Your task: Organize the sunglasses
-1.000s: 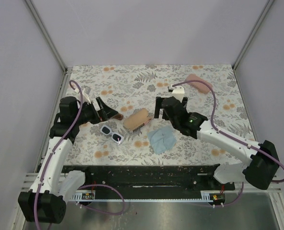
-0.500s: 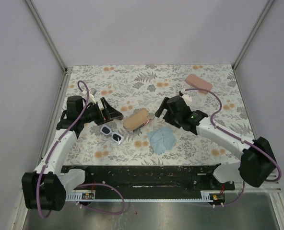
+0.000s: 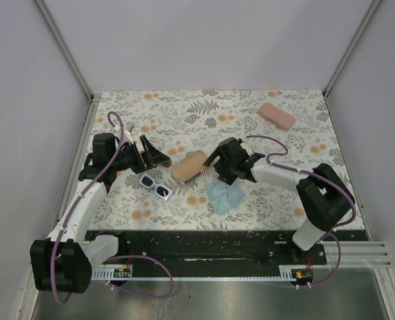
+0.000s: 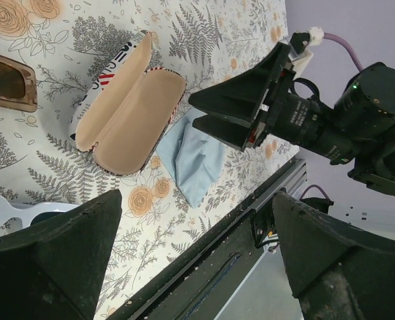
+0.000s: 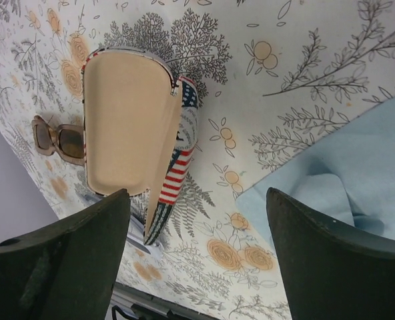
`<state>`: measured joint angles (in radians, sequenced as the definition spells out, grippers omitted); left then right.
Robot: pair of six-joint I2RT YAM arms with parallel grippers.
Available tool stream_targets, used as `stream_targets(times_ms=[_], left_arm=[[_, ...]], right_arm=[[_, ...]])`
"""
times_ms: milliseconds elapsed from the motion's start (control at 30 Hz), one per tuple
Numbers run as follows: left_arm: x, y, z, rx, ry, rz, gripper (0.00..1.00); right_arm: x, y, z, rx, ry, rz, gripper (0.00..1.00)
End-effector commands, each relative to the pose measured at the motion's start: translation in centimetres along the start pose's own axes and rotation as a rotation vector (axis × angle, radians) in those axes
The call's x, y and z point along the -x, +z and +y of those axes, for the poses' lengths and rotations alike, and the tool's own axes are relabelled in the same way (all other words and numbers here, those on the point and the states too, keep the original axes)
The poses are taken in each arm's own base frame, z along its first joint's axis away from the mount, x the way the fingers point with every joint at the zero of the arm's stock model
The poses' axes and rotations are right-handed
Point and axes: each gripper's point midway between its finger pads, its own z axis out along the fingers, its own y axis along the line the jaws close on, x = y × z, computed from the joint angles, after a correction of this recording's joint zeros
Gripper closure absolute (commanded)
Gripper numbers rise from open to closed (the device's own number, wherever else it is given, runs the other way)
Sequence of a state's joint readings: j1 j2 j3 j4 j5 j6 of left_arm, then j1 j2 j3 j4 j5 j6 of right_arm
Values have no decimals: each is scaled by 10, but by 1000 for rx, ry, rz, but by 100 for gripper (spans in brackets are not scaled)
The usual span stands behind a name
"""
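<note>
— Where were the sunglasses found?

— Both pairs were seen lying on the table [image 3: 184,113], left of centre, and neither was held. The white pair [image 3: 156,187] was set nearest, just left of the open case [image 3: 189,167]. The brown pair [image 4: 7,80] was placed slightly farther back, also beside the case's left end.

— How could they be told apart?

— A chunky white frame with dark lenses was noted on one. A slim, translucent brown frame with brown lenses was noted on the other.

— And the end effectors?

— The left end effector [image 3: 152,155] was spread wide with nothing between its fingers, and was held over the brown pair. From overhead that pair was mostly hidden beneath it, so it was probably untouched, though contact could not be ruled out. The right end effector [image 4: 193,110] was likewise seen spread and empty. It was pointed at the case from the right, above the far edge of the blue cloth [image 3: 225,195].

— Why was everything arranged so?

— The case was laid open with its tan lining up, presumably so that a pair could be set inside. The left end effector was judged to be stationed for picking up the brown pair, and the right one for steadying or closing the case. The pink case [image 3: 276,115] was left shut at the far right, well apart.
</note>
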<state>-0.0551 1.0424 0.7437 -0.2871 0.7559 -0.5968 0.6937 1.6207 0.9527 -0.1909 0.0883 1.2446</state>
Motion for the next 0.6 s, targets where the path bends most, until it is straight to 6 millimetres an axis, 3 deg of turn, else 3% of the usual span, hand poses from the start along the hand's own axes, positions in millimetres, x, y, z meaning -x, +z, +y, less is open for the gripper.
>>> stream_targets(times_ms=[0,100,267,567], left_arm=[[5,0,-5,-20,53,-17,2],[5,1,-4,-20,53,-12,2],[6,1,-3,-15,56,-5,2],[7,-1,-3,4,72,0,2]], right_arm=[[0,15,32,82,58,13,12],[-2,24,32,76,57,21,20],[7,29,36,75,37,-15,50],[39,33,47,102,19,-40,72]])
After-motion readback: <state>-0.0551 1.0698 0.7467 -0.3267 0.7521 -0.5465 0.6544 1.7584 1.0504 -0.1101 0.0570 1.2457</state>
